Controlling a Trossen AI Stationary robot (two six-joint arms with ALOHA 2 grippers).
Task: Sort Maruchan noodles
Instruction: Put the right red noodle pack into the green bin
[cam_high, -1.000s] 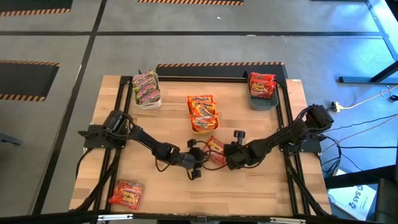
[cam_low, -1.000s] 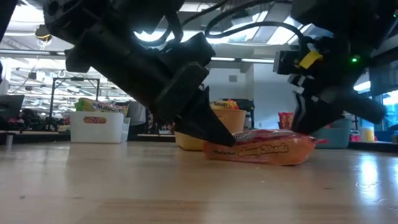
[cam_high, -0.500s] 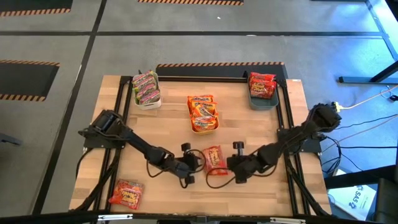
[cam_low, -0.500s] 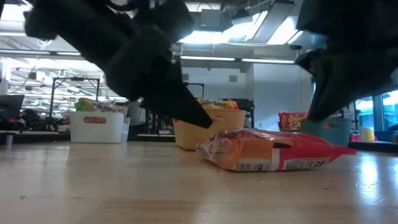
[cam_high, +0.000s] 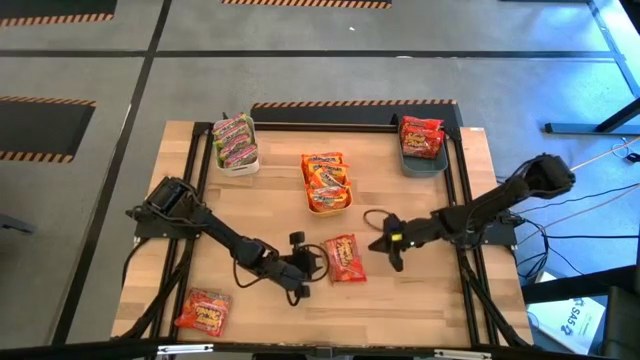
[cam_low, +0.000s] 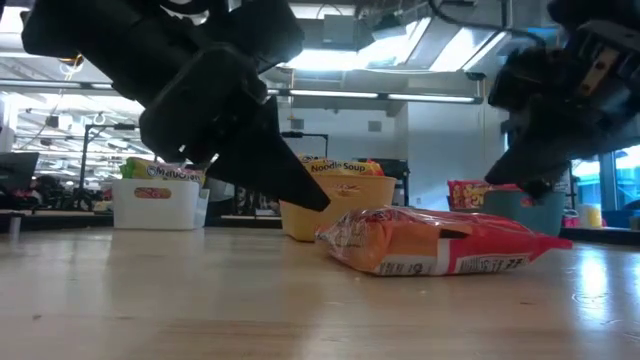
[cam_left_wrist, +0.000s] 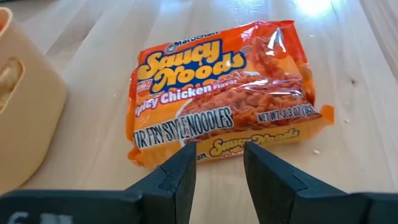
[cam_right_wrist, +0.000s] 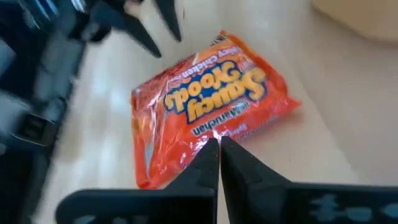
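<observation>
A spare packet (cam_high: 203, 309) lies at the near left corner. The left gripper (cam_left_wrist: 219, 163), fingers apart, sits just left of the centre packet (cam_high: 344, 257), which lies flat and free. It should straddle one edge squarely before closing. The right gripper (cam_high: 393, 247), fingers together, hangs just right of it.

The left arm reaches from its base at the table's left edge toward the middle, low over the wood. The left gripper (cam_high: 308, 265) sits near the table's centre, its two dark fingers (cam_left_wrist: 180, 169) parted with a clear gap between them. The right arm stretches from the right edge inward, its elbow raised out past the table's side. The right gripper (cam_high: 393, 258) is lifted off the surface, its fingers (cam_right_wrist: 208, 163) pressed together, tips meeting.
</observation>
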